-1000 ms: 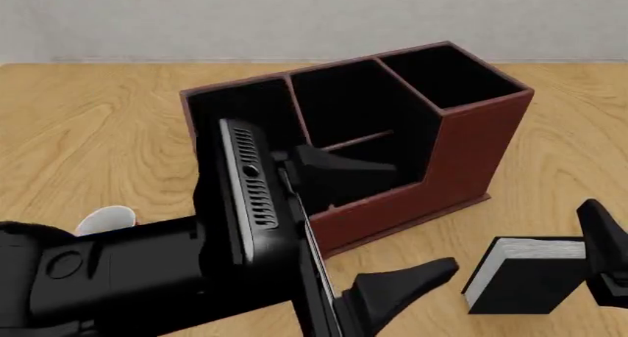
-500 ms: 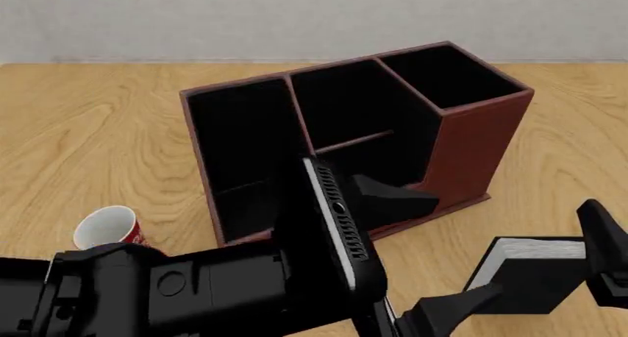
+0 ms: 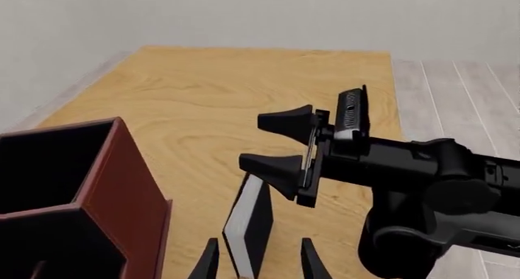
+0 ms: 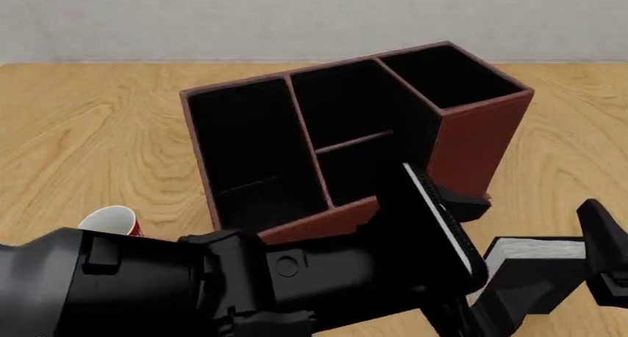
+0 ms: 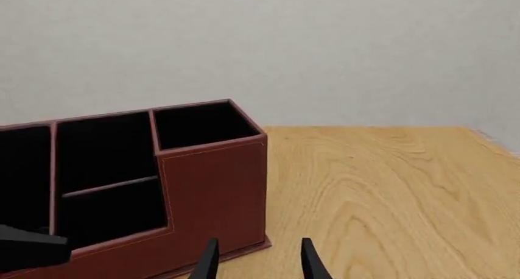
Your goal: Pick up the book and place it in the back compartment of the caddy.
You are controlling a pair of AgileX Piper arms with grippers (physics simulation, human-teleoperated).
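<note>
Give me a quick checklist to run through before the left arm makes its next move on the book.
1. Book standing upright on the table: ok.
2. Left gripper open, one finger on each side of the book: ok.
3. Fingers touching the book's covers: not ok, a gap shows on both sides.
4. Right gripper clear of the book: cannot tell; it is open and close to the book's top.
5. Back compartment of the caddy free: ok in the part that shows.

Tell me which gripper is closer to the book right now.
Left. The left gripper has one open finger on each side of the book, not yet closed. The right gripper hovers open just beyond the book, clear of it.
</note>
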